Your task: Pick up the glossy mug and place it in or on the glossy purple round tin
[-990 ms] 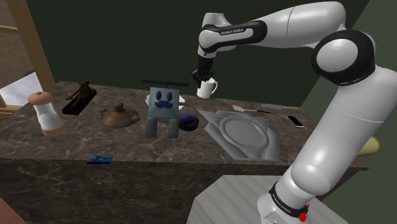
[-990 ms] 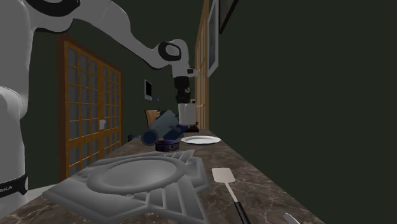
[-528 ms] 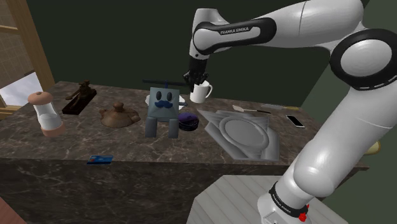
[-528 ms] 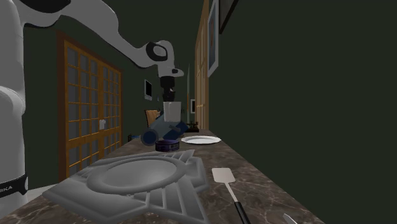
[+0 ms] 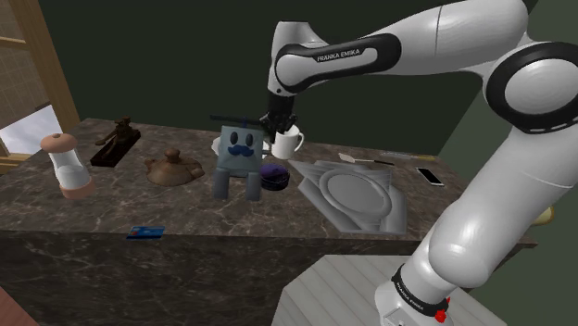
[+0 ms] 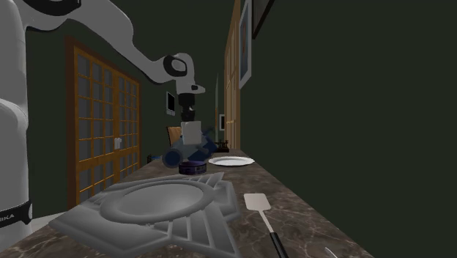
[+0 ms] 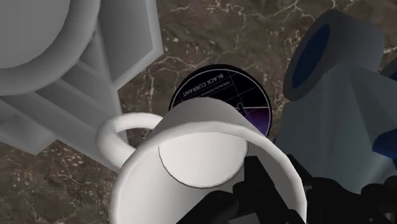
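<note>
desk (image 5: 185, 218): dark, marbled | on it: grinder (image 5: 67, 165), brown teapot (image 5: 173, 169), toy robot (image 5: 236, 162), purple round tin (image 5: 273, 176), grey tray (image 5: 352, 194), spatula (image 5: 366, 160), phone (image 5: 429, 175), blue card (image 5: 145, 231)

The shoulder view is dim, soft light from above leaving the white arm (image 5: 519, 83) the brightest thing at the frame's right, its shells shading to grey underneath, while the marbled bench (image 5: 185, 208) stays dull below a near-black green wall (image 5: 139, 56). The second exterior view is darker: its right half is a flat dark side wall (image 6: 351, 88), and only a faint sheen lies on the grey tray (image 6: 168, 205) at lower left. The wrist view is brightest and evenly lit, the white mug (image 7: 191, 159) softly shaded inside, the round tin (image 7: 219, 95) at centre showing a purple gleam.
</note>
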Action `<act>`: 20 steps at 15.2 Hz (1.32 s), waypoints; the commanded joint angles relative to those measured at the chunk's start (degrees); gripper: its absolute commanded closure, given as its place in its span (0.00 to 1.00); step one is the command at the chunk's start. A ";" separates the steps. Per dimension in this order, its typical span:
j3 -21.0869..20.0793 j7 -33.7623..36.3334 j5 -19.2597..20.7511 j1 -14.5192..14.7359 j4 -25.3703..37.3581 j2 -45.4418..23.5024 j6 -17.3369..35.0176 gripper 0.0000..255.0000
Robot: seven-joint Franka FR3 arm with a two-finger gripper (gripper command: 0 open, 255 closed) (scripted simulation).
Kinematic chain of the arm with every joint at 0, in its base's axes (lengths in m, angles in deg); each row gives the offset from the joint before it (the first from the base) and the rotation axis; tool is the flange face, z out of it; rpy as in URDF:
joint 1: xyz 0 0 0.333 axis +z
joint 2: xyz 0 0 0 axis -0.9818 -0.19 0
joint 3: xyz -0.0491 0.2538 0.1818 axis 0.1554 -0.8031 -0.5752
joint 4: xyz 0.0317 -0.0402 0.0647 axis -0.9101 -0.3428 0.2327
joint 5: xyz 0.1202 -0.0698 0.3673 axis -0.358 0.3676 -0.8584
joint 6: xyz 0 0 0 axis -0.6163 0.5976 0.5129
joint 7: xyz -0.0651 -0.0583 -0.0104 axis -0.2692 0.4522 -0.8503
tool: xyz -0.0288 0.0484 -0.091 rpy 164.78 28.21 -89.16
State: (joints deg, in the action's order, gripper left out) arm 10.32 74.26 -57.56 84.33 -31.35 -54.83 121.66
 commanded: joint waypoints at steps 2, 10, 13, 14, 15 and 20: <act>0.01 0.03 0.06 0.01 -1.73 -0.63 2.27 1.00; 0.12 0.64 0.57 0.10 -5.56 -2.72 8.15 1.00; 0.21 0.80 0.72 0.17 -6.37 -3.33 9.56 1.00; 0.23 0.80 0.72 0.20 -6.37 -3.33 9.56 1.00; 0.26 0.80 0.72 0.22 -6.37 -3.33 9.56 1.00; 0.40 0.79 0.71 0.36 -6.37 -3.33 9.56 1.00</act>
State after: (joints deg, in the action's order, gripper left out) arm 11.19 75.05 -56.51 84.26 -36.36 -55.59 131.29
